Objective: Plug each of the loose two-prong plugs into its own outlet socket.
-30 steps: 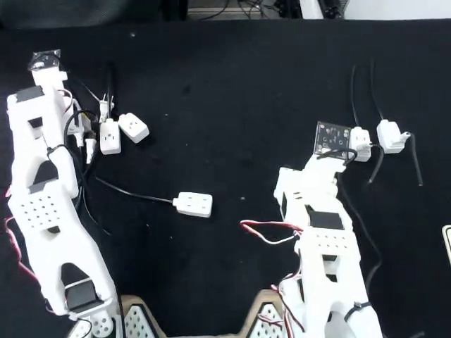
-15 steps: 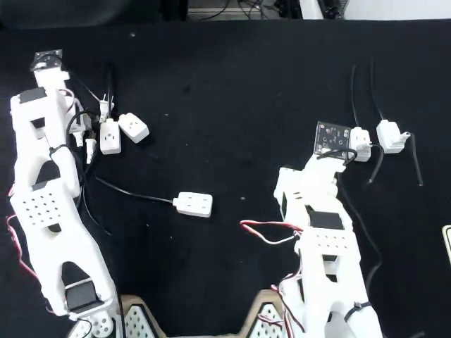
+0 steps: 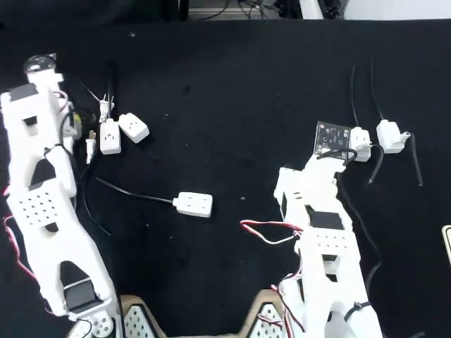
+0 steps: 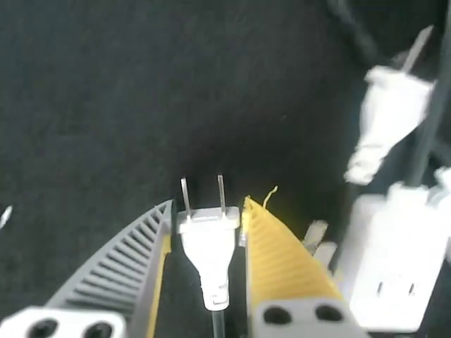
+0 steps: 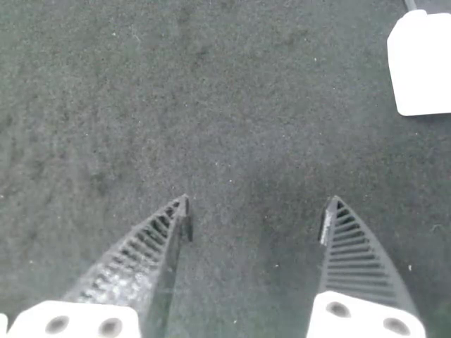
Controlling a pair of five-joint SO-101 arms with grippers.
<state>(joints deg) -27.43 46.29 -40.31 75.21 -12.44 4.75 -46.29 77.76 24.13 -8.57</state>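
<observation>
On the far left of the black table point(image 3: 232, 63), the left gripper point(image 4: 208, 204) is closed on a white plug point(image 4: 208, 236). The plug sits between the two fingers. Its two metal prongs stick out past the tips and hang over bare table, touching nothing.

Just beside the gripper lies the first socket block point(image 4: 394, 260). A second plug point(image 4: 387, 120) lies loose a little past it. From above, a second socket block point(image 3: 134, 127) lies right next to the first one.

Near the middle of the table, a third socket block point(image 3: 194, 204) lies by itself, with a black cord running off to the left.

On the right, the right gripper point(image 5: 257, 208) is spread wide with nothing in it, over bare table. Just past it lie a near white block point(image 3: 361, 144) and a far white block point(image 3: 390, 136), side by side, with black cords around them.
</observation>
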